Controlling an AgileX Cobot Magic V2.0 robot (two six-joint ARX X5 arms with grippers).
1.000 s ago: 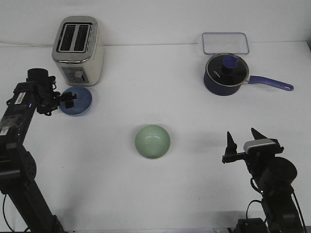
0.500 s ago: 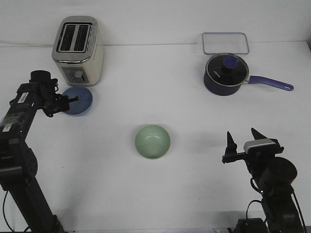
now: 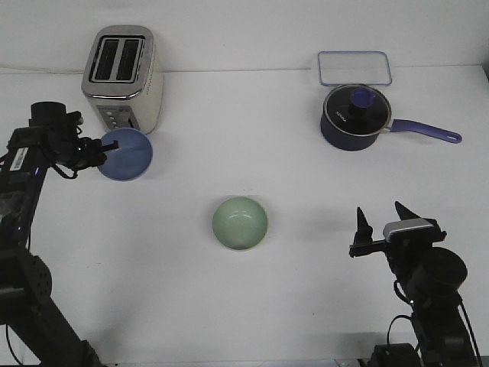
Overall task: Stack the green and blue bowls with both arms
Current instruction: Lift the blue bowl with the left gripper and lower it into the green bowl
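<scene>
The pale green bowl [image 3: 240, 222] sits upright on the white table near the middle. The light blue bowl [image 3: 125, 155] is tilted and raised off the table at the left, in front of the toaster. My left gripper [image 3: 105, 154] is shut on the blue bowl's left rim. My right gripper [image 3: 382, 217] stands at the lower right, fingers spread open and empty, well to the right of the green bowl.
A silver toaster [image 3: 122, 79] stands at the back left, just behind the blue bowl. A dark navy pot [image 3: 354, 117] with a long handle sits at the back right. A clear lid [image 3: 354, 67] lies behind it.
My left gripper closed on the blue bowl's rim and lifted it; the bowl now tilts off the table. The green bowl and right arm have not moved.
</scene>
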